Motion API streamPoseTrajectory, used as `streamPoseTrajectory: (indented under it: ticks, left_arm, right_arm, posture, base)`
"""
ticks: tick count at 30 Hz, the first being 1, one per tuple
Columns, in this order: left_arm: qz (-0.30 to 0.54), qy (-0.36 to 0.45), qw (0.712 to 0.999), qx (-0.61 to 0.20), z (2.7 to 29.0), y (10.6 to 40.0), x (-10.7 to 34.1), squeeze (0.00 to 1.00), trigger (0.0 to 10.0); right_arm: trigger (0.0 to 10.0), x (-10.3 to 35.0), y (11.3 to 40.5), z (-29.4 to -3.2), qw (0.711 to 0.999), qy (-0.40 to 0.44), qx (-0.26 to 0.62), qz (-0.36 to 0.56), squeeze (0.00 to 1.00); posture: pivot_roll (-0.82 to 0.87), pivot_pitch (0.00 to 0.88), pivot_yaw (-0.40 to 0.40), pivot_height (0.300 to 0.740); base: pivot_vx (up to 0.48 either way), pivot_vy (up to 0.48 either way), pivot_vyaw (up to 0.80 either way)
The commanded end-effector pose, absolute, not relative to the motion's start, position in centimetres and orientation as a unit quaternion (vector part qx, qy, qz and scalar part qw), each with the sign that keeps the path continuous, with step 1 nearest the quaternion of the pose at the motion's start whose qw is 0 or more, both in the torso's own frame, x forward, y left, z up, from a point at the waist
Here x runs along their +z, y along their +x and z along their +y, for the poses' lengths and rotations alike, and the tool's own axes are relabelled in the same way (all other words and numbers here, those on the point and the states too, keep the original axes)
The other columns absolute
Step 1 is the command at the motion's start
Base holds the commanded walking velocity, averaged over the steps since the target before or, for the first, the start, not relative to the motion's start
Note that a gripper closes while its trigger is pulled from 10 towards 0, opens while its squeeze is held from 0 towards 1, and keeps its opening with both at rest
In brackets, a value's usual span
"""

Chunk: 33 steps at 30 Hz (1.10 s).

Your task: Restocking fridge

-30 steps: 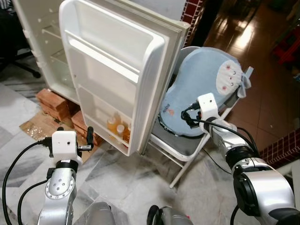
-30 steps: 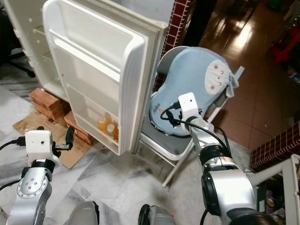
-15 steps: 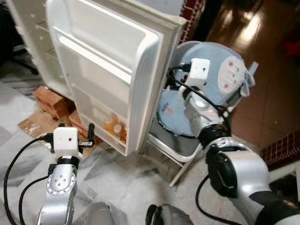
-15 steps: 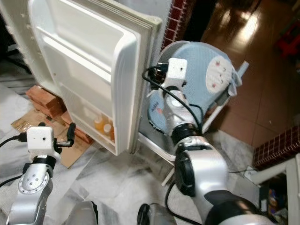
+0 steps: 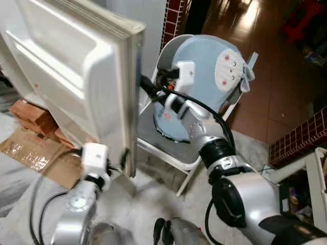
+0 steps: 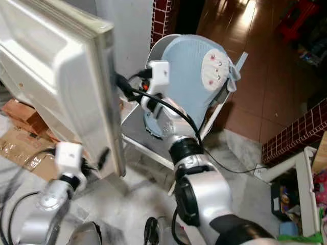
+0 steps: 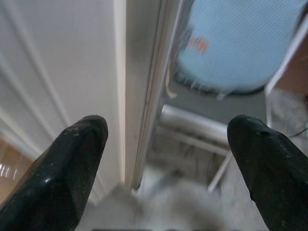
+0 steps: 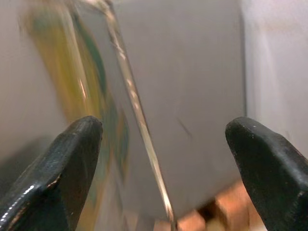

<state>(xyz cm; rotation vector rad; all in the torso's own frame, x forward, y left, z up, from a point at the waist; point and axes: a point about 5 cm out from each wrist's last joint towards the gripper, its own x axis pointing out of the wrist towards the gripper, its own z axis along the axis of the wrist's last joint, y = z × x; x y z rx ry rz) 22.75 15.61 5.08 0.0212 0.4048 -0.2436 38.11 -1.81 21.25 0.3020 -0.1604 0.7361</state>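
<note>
The white fridge door point(image 5: 76, 71) stands part open and I see it almost edge-on, its inner shelves turned away to the left. My right gripper point(image 5: 145, 86) reaches behind the door's free edge, at its outer face; in the right wrist view its fingers point(image 8: 62, 163) are spread open, with the grey door face point(image 8: 192, 96) in front of them. My left gripper point(image 5: 124, 156) is low, at the door's bottom corner. It is open too, and the door's edge point(image 7: 144, 96) runs between its fingers point(image 7: 62, 168).
A folding chair point(image 5: 168, 153) with a blue cushion point(image 5: 209, 71) stands right behind the door. Bricks point(image 5: 30, 115) and flattened cardboard point(image 5: 36, 153) lie under the fridge at left. A low brick wall point(image 5: 301, 143) and a white frame point(image 5: 311, 168) are at right.
The view has shifted right. The door now shows edge-on instead of its inner shelves. My right gripper went from the chair cushion to the door's outer side; my left gripper is nearer the door's bottom corner.
</note>
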Motion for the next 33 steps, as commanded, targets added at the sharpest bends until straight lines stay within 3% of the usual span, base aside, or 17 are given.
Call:
streamPoseTrajectory:
  ticks: [1, 6, 9, 12, 15, 18, 19, 20, 21, 26, 33]
  left_arm:
    - [0.251, -0.015, 0.960, -0.121, 16.0, 22.1, 4.4, 0.00, 10.0]
    - [0.308, -0.028, 0.939, -0.148, 15.4, 20.8, 4.0, 0.00, 10.0]
    - [0.314, -0.008, 0.938, -0.147, 15.3, 20.3, 4.2, 0.00, 10.0]
    - [0.317, 0.009, 0.938, -0.138, 15.3, 20.3, 4.3, 0.00, 10.0]
    - [0.324, 0.020, 0.936, -0.138, 15.3, 20.2, 4.4, 0.00, 10.0]
    - [0.328, 0.018, 0.934, -0.138, 15.3, 20.2, 4.4, 0.00, 10.0]
    - [0.331, 0.017, 0.934, -0.137, 15.3, 20.2, 4.4, 0.00, 10.0]
    - [0.331, 0.017, 0.934, -0.137, 15.3, 20.2, 4.4, 0.00, 10.0]
    - [0.332, 0.019, 0.933, -0.136, 15.4, 20.2, 4.4, 0.00, 10.0]
    - [0.333, 0.021, 0.933, -0.137, 15.5, 20.3, 4.4, 0.00, 10.0]
    - [0.332, 0.026, 0.933, -0.137, 15.6, 20.7, 4.4, 0.00, 10.0]
  right_arm:
    - [10.0, 22.1, 38.7, -2.7, 0.930, 0.151, 0.323, -0.094, 0.00]
    - [10.0, 22.9, 39.1, -2.8, 0.937, 0.163, 0.293, -0.093, 0.00]
    - [10.0, 23.7, 38.4, -1.2, 0.905, 0.197, 0.368, -0.076, 0.00]
    - [10.0, 24.6, 35.5, 0.7, 0.808, 0.202, 0.550, -0.058, 0.00]
    - [10.0, 25.0, 31.4, 0.0, 0.702, 0.171, 0.689, -0.052, 0.00]
    - [10.0, 25.5, 29.3, -1.3, 0.656, 0.168, 0.733, -0.060, 0.00]
    - [10.0, 25.6, 27.9, -2.5, 0.626, 0.161, 0.761, -0.051, 0.00]
    - [10.0, 25.6, 27.9, -2.5, 0.626, 0.161, 0.761, -0.051, 0.00]
    - [10.0, 25.5, 26.9, -3.6, 0.609, 0.159, 0.776, -0.039, 0.00]
    - [10.0, 24.7, 26.3, -5.3, 0.615, 0.153, 0.773, -0.015, 0.00]
    - [10.0, 22.7, 26.8, -6.3, 0.669, 0.131, 0.731, 0.023, 0.00]
  posture:
    - [0.16, 0.056, -0.108, 0.740]
    - [0.16, 0.054, -0.114, 0.740]
    - [0.17, 0.054, -0.119, 0.740]
    - [0.18, 0.054, -0.124, 0.740]
    - [0.18, 0.054, -0.132, 0.740]
    - [0.18, 0.054, -0.132, 0.740]
    - [0.18, 0.054, -0.132, 0.740]
    - [0.18, 0.054, -0.132, 0.740]
    - [0.18, 0.054, -0.127, 0.740]
    - [0.17, 0.055, -0.121, 0.740]
    - [0.16, 0.055, -0.114, 0.740]
  base:
    - [0.000, 0.000, 0.00]
    - [0.000, 0.000, 0.00]
    - [0.000, 0.000, 0.00]
    - [0.000, 0.000, 0.00]
    - [0.000, 0.000, 0.00]
    - [0.000, 0.000, 0.00]
    - [0.000, 0.000, 0.00]
    - [0.000, 0.000, 0.00]
    - [0.000, 0.000, 0.00]
    - [0.000, 0.000, 0.00]
    - [0.000, 0.000, 0.00]
